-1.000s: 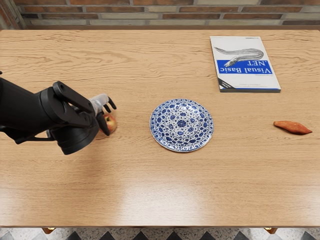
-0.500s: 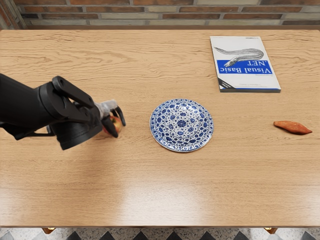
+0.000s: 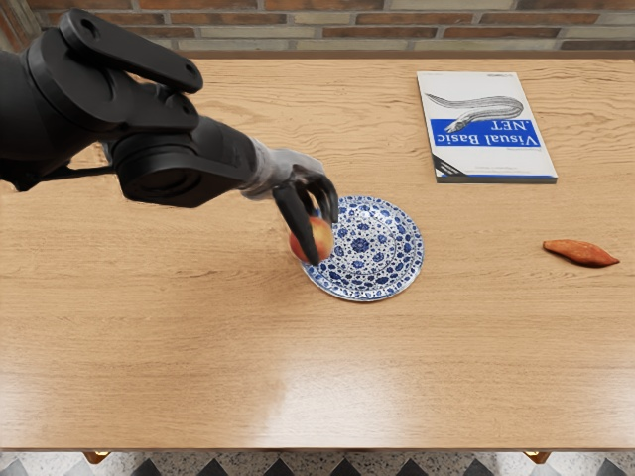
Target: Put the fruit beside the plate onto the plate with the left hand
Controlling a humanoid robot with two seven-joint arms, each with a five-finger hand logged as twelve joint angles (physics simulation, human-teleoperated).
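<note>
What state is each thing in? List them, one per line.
apple: gripped by the left hand, over the plate's left rim
left hand: shut on the apple
plate: flat on the table
book: closed, flat, cover up
sweet potato: lying loose, right of the plate

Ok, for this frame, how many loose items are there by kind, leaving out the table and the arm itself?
Fruit: 1, the apple, held in the left robot hand over the plate's left rim
Plate: 1, the blue patterned plate
Book: 1, the book at far right
Vegetable: 1, the sweet potato at the right edge
Total: 4
</note>
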